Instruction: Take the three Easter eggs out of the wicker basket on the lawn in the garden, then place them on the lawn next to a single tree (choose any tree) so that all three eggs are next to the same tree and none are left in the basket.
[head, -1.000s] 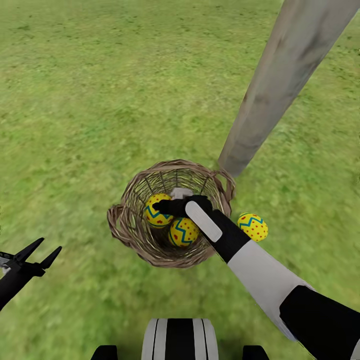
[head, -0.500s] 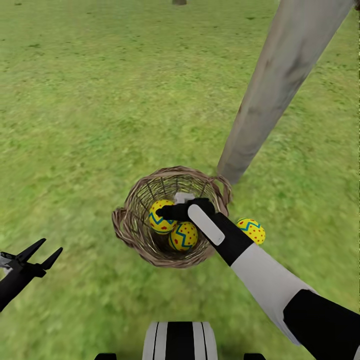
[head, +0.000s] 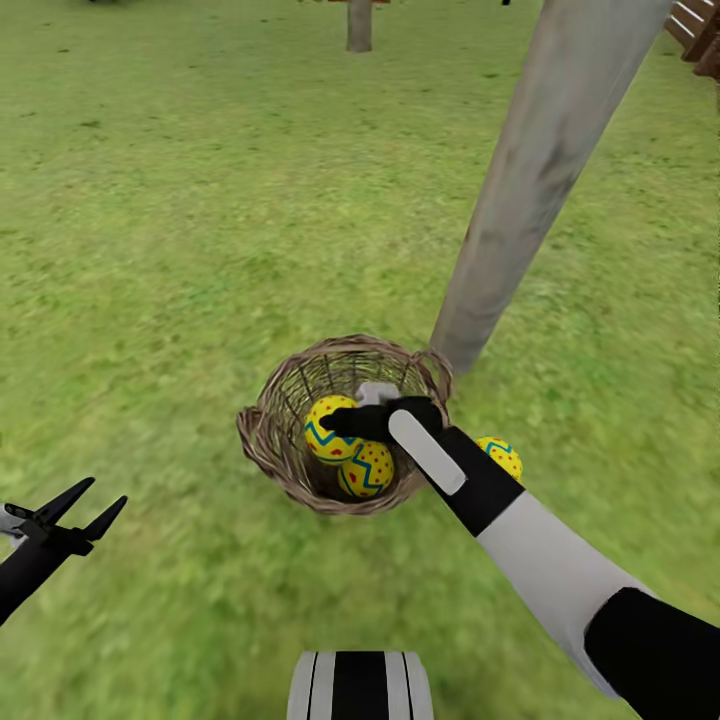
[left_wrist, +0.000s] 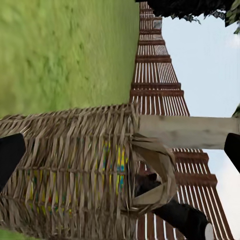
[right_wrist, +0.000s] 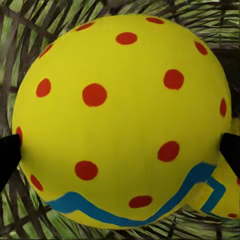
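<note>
Inside the wicker basket (head: 345, 425), the right gripper (head: 335, 422) straddles an Easter egg (head: 330, 428), spread; next, pinch and lift.

Basket mouth: the right gripper (head: 335, 420) occupies the open top of the wicker basket (head: 268, 455), an egg (right_wrist: 122, 120) spanning the gap between its fingertips — little room left inside.
Basket floor: a second egg (head: 366, 470) lies just beside the first.
Far right: the tree (head: 530, 190) trunk rises touching or just beside the rim — blocked.
Right side: a third egg (head: 500, 455) on the lawn (head: 150, 250), beside the forearm.
Left and far sides: open grass; the left gripper (head: 78, 506) hangs spread, well apart.
</note>
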